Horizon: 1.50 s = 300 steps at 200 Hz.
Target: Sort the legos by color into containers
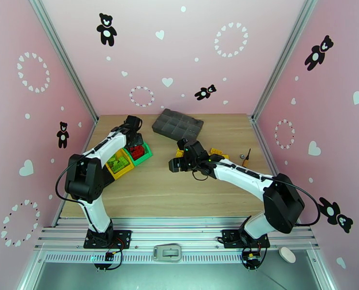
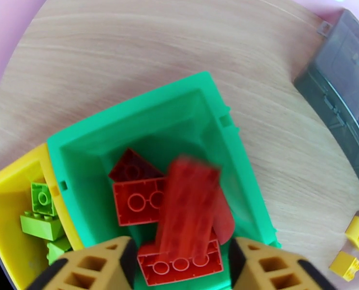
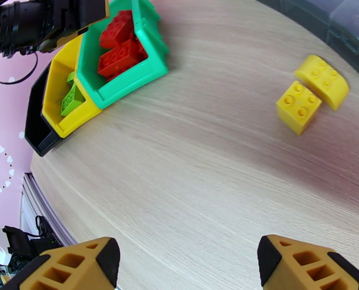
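Lego (image 2: 189, 204), red, blurred over grn bin (image 2: 131, 106).

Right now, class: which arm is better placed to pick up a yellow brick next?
Right: the right gripper hangs open near the yellow bricks; the left gripper is over the green bin, farther from them.

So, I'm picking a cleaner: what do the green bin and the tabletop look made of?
Green bin: probably moulded plastic, going by the even colour, the smooth walls with a slight sheen and the rounded rim.
Tabletop: a matte surface with light wood grain. Solid wood or printed laminate, I can't tell.
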### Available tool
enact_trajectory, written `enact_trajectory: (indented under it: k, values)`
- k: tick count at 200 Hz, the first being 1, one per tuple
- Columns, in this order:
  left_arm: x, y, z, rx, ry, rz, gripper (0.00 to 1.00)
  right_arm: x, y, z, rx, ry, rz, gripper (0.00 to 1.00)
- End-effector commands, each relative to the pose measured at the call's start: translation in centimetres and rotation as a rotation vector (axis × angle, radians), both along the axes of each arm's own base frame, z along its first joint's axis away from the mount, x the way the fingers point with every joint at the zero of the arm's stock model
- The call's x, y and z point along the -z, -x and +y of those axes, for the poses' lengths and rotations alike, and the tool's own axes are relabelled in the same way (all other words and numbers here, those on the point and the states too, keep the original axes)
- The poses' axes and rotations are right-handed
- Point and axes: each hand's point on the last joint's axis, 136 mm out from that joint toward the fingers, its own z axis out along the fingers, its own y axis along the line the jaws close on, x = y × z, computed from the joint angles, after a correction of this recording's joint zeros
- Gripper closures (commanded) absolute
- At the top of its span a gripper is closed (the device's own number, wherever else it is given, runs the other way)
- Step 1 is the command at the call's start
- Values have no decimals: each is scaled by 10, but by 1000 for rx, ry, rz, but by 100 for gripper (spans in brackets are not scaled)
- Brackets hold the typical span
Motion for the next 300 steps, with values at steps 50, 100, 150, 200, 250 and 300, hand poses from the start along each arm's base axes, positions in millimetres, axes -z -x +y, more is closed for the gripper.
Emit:
enact_trajectory:
  k: [50,100,150,200,250,300]
  values:
    - [-43,14,-7,22,39,-84,25,-4,-13,-27,67,106,-44,19]
    - [-49,37,-42,130,42,-96,22,6,-28,-39,116,149,-31,22]
    - [-33,50,-113,307,68,-72,17,15,-37,-57,162,168,-3,22]
    - [11,52,-191,481,47,17,16,27,-35,-92,235,150,50,17]
    - [43,48,-244,588,15,75,14,35,-19,-122,283,139,73,15]
    - [61,40,-252,588,-26,99,18,33,-7,-130,287,133,67,14]
